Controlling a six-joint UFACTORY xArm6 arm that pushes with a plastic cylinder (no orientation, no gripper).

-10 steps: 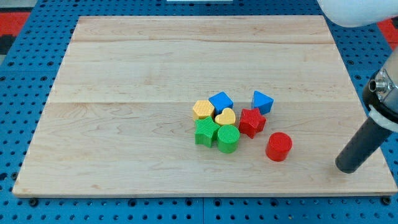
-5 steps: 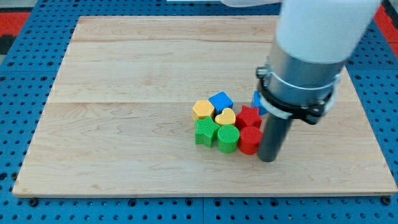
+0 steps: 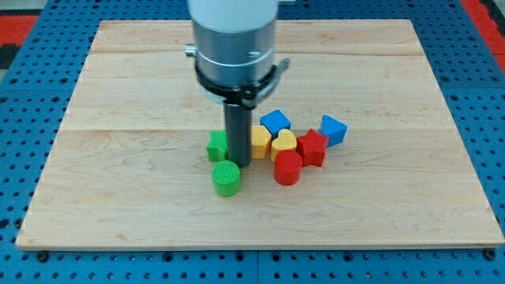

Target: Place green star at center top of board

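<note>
The green star (image 3: 217, 146) lies near the board's middle, partly hidden behind my rod. My tip (image 3: 238, 163) rests on the board just right of the star, touching or nearly touching it. A green cylinder (image 3: 226, 178) sits just below and left of the tip. To the tip's right lies a cluster: a yellow hexagon (image 3: 260, 140), a yellow heart (image 3: 284, 143), a blue cube (image 3: 275, 121), a red star (image 3: 312, 147), a red cylinder (image 3: 287, 168) and a blue triangle (image 3: 332, 128).
The wooden board (image 3: 118, 95) sits on a blue pegboard table. The arm's wide grey and white body hangs over the board's upper middle and hides part of it.
My tip swept from the view's right edge leftward through the cluster. The red cylinder was pushed left. The green star and green cylinder were shoved left, apart from the other blocks.
</note>
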